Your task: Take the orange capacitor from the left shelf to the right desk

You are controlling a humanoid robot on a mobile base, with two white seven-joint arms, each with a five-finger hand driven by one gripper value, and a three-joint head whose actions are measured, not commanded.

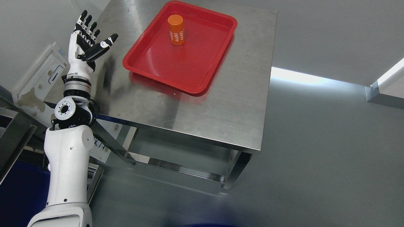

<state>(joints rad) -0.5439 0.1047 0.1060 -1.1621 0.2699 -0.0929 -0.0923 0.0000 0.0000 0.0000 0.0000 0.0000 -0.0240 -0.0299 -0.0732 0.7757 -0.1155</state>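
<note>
A steel surface [202,107] fills the middle of the head view, standing on a grey floor, with part of a metal shelf frame [15,132] showing at the near left edge. On the far part of the surface lies a red tray [157,67], set at a slant, and the orange capacitor [176,29] stands upright in the tray's far half, near its far rim, white digits printed down its side. The left arm comes in from the near left and rises beside the surface's left edge; its robot hand [90,37] is raised well left of the tray, fingers spread and thumb out, holding nothing. The right arm is out of view. Judging by this, the capacitor is already on the surface and nothing is left in the hand, so the task looks done or nearly so. The risks lie in the arm's way out: the forearm is close to the surface's left edge and to the shelf frame, and a careless swing could knock either, jolt the tray and tip the tall, narrow capacitor, which would then roll within the tray.
</note>
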